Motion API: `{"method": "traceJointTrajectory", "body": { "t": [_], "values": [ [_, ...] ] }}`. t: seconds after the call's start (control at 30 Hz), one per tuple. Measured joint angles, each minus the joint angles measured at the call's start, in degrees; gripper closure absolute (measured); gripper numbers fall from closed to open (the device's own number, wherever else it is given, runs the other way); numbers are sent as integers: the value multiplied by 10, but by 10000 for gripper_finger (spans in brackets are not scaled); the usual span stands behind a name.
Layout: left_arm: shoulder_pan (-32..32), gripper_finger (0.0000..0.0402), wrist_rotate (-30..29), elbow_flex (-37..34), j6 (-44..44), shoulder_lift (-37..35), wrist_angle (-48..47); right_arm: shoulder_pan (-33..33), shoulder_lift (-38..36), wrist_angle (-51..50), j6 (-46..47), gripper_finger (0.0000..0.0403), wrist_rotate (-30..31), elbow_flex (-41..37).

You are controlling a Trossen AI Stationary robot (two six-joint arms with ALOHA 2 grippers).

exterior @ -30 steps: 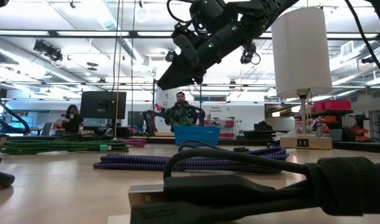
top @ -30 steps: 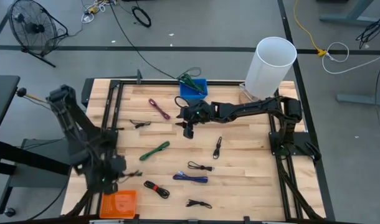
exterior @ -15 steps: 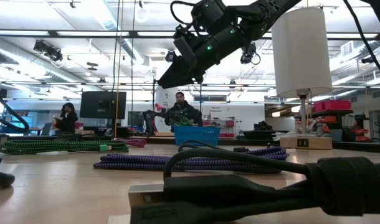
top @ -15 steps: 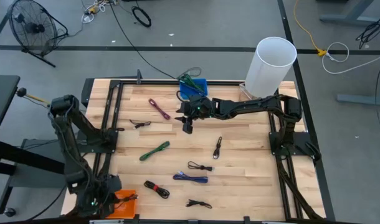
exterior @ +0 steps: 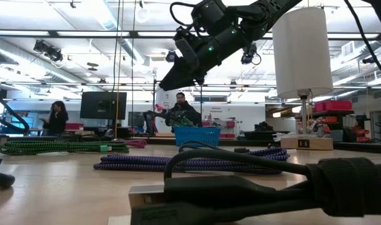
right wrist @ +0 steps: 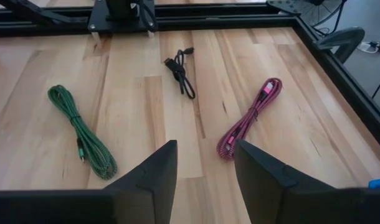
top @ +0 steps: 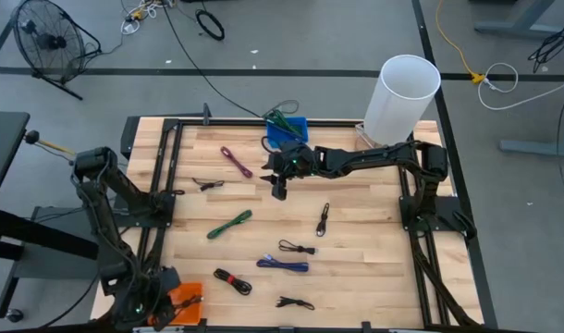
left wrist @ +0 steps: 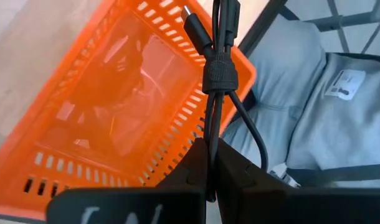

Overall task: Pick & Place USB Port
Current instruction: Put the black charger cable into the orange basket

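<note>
High view, read from the left: the left tool (top: 162,310) is seen at the worktop's (top: 356,231) near-left corner, over the orange bin (top: 182,303). A second ago this arm was farther up the left edge; half a second ago it had already reached the corner, and since then it has barely shifted. In the left wrist view the fingers (left wrist: 190,168) are closed tight on a black cable (left wrist: 216,74), its plug dangling just above the bin's (left wrist: 103,118) far rim. From this it is judged that the carry is finished and only the release is left; a drop from here could land the cable on the rim or outside it.

Farther right, a green cable (top: 229,224), a pink cable (top: 235,161) and several dark ones remain on the boards. The right tool (top: 280,188) is held above the middle of the worktop, near the blue bin (top: 288,129), having pulled back slightly over the last second. Its fingers (right wrist: 146,180) are spread and empty.
</note>
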Motion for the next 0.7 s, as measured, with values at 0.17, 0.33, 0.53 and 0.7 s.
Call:
{"method": "traceJointTrajectory", "body": {
  "t": [0.17,0.33,0.53,0.7],
  "values": [
    [-5,393,9,16,-33,1,-31,0,0,-6,0,243,0,0],
    [-13,393,16,18,-64,1,-42,0,0,-11,0,243,0,0],
    [-9,393,26,19,-63,1,-51,0,0,-17,1,243,0,0],
    [-8,393,29,20,-54,1,-53,0,0,-17,2,243,0,0]
  ]
}}
